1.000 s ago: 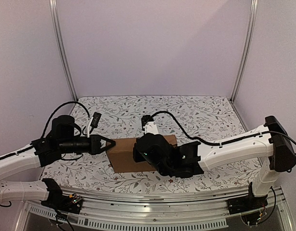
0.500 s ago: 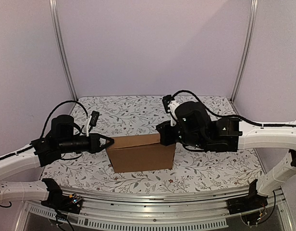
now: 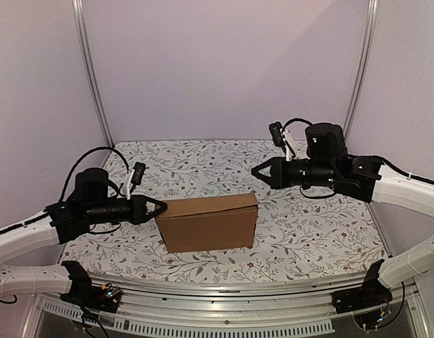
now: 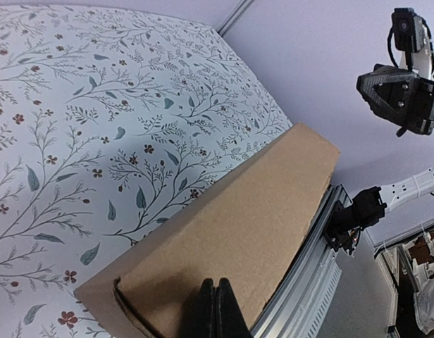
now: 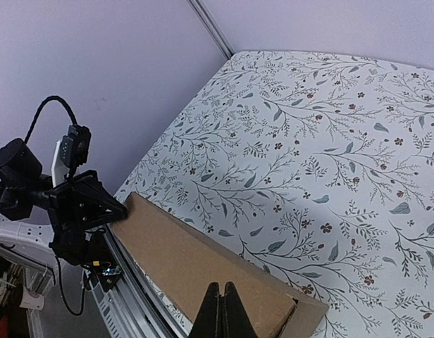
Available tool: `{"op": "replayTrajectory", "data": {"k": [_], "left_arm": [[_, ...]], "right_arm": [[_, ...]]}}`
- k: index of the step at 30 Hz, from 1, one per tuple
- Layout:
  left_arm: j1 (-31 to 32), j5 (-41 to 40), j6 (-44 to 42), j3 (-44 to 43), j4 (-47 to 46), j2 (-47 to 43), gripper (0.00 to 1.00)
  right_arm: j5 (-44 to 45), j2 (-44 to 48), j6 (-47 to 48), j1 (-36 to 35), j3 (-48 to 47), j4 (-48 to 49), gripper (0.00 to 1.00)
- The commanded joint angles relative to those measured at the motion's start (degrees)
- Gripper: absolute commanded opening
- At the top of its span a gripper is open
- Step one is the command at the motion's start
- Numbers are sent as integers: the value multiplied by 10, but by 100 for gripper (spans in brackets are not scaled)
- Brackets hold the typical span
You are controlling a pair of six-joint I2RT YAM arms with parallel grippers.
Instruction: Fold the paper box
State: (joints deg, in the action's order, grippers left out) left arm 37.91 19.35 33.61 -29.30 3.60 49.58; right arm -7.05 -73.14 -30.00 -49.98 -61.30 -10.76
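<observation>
Bracing the paper box (image 3: 208, 223), lying closed at the front of the table (image 3: 203, 165), with the clenched left end effector (image 3: 163, 209), apparently touching its left end. Holding the clenched right end effector (image 3: 255, 172) well apart. Probably finishing; next, backing the left end effector off.

The left arm (image 3: 27, 236) comes in from the near left side and lies low, reaching toward the middle. The left gripper (image 3: 163, 209) at its end points right, and its two fingers (image 4: 205, 317) are pressed tight together. The right arm (image 3: 407, 190) comes in from the right side and is held up higher. The right gripper (image 3: 255, 171) points left, farther back than the left one. Its fingers (image 5: 211, 320) are pressed together too. Neither gripper holds anything.
</observation>
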Motion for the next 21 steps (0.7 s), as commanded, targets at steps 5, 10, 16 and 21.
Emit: {"op": "replayTrajectory", "data": {"k": [5, 10, 16, 21], "left_arm": [[-9, -18, -12, 11, 86, 17, 0], [-9, -18, -11, 8, 85, 22, 0], [-9, -20, -12, 5, 90, 25, 0], [-9, -23, -13, 2, 94, 26, 0]], "right_arm": [[-156, -24, -43, 45, 86, 100, 0], [-157, -71, -79, 49, 173, 194, 0], [-145, -108, -99, 50, 246, 242, 0], [-140, -72, -100, 51, 233, 232, 0]]}}
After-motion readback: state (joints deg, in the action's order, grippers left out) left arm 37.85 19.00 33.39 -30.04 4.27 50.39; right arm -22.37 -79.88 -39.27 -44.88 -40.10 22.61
